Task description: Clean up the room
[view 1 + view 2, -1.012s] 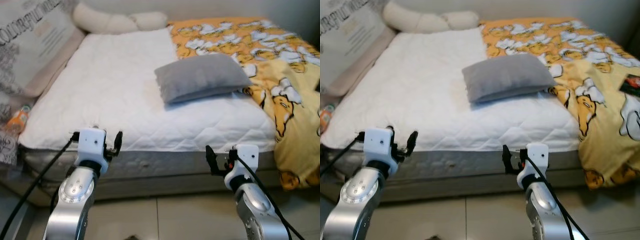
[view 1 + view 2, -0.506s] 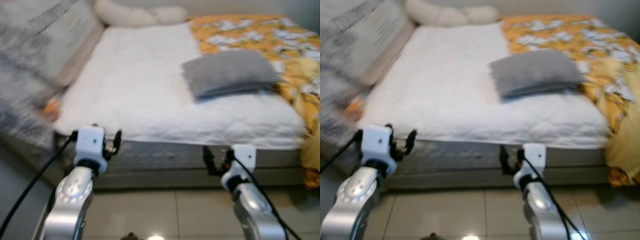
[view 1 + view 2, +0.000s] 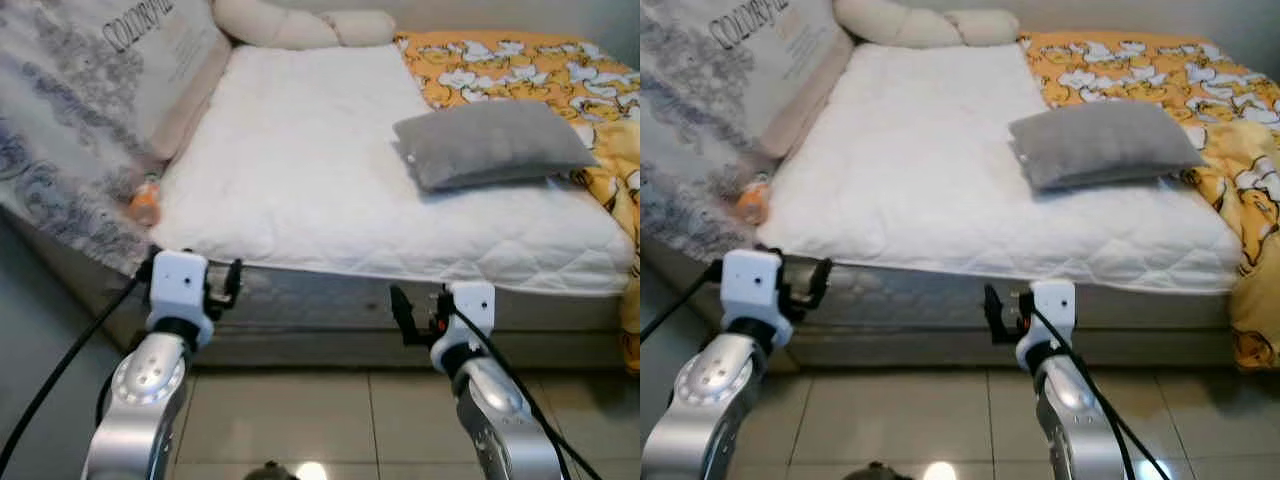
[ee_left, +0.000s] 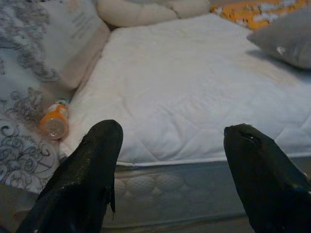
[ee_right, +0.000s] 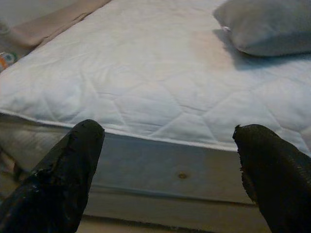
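Observation:
A small orange bottle [image 3: 146,203] lies on its side at the left edge of the white mattress [image 3: 300,160], against a grey-patterned fabric [image 3: 60,150]; the left wrist view has the bottle [image 4: 53,121] ahead and off to one side. A grey pillow [image 3: 493,143] rests on the mattress's right part, beside a yellow duck-print blanket [image 3: 520,65]. My left gripper [image 3: 192,272] is open and empty in front of the mattress's near edge, its fingers [image 4: 92,165] wide apart. My right gripper [image 3: 428,310] is also open and empty, just short of the bed's side.
A long cream pillow [image 3: 300,25] lies along the head of the bed. The bed's base [image 3: 320,320] stands right before both grippers. Pale floor tiles [image 3: 300,420] run under the arms, and a grey wall [image 3: 40,350] is at the left.
The camera has swung left, so the bed sits further right in view and the bottle and patterned fabric show more. Both arms have moved left along the bed, fingers still open.

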You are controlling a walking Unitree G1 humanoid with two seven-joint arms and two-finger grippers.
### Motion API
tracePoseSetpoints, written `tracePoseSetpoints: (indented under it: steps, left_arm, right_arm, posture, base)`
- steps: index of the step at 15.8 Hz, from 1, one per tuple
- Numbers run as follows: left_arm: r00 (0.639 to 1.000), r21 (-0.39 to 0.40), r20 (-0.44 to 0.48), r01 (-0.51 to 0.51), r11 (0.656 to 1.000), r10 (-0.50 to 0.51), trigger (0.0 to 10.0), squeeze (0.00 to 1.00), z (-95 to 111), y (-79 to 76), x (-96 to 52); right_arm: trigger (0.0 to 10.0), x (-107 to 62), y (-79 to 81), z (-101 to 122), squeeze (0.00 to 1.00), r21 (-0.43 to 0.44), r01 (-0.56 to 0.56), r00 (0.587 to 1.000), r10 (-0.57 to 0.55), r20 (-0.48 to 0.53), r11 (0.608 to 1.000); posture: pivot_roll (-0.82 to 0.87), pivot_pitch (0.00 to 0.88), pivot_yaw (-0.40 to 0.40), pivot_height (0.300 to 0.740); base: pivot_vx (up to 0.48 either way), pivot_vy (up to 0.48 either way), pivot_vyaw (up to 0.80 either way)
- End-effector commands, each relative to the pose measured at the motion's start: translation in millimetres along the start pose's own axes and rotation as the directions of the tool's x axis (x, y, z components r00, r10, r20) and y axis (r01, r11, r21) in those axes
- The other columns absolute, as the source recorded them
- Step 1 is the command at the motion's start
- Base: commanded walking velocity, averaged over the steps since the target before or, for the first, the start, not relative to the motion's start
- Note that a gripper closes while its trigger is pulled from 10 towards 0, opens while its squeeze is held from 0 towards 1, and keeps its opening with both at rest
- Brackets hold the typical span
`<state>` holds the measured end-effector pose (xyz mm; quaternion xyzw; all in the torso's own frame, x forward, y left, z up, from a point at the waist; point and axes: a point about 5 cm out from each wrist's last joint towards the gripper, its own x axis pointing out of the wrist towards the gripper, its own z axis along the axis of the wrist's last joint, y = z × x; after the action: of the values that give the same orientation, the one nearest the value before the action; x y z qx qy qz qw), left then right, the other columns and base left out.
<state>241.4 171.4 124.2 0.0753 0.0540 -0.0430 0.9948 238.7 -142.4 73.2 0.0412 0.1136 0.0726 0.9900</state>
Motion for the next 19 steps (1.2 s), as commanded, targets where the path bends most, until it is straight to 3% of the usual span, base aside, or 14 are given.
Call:
tracePoseSetpoints:
  steps: [1, 7, 19]
  left_arm:
    - [1.000, 0.008, 0.007, -0.002, 1.000, 0.002, 10.0, 0.00, 1.7, 1.4, 0.3]
    - [1.000, 0.021, 0.012, 0.009, 1.000, -0.009, 10.0, 0.00, 3.0, 1.5, 0.3]
    - [1.000, -0.003, 0.007, 0.012, 1.000, -0.012, 10.0, 0.00, -1.1, -4.0, -0.1]
  right_arm:
    - [10.0, 1.1, -2.7, 4.4, 0.00, -0.026, 0.007, 1.000, -0.007, 0.018, 1.000]
    - [10.0, 2.3, -4.1, 5.1, 0.00, -0.014, 0.015, 1.000, -0.015, 0.026, 1.000]
    - [10.0, 6.1, -14.4, 9.3, 0.00, -0.041, 0.034, 0.999, -0.033, 0.027, 0.999]
  posture:
    - [0.09, 0.000, 0.039, 0.740]
    - [0.09, 0.000, 0.042, 0.740]
    - [0.08, 0.000, 0.022, 0.740]
  base:
    - [0.000, 0.000, 0.80]
    - [0.264, 0.000, 0.73]
    - [0.302, 0.000, 0.00]
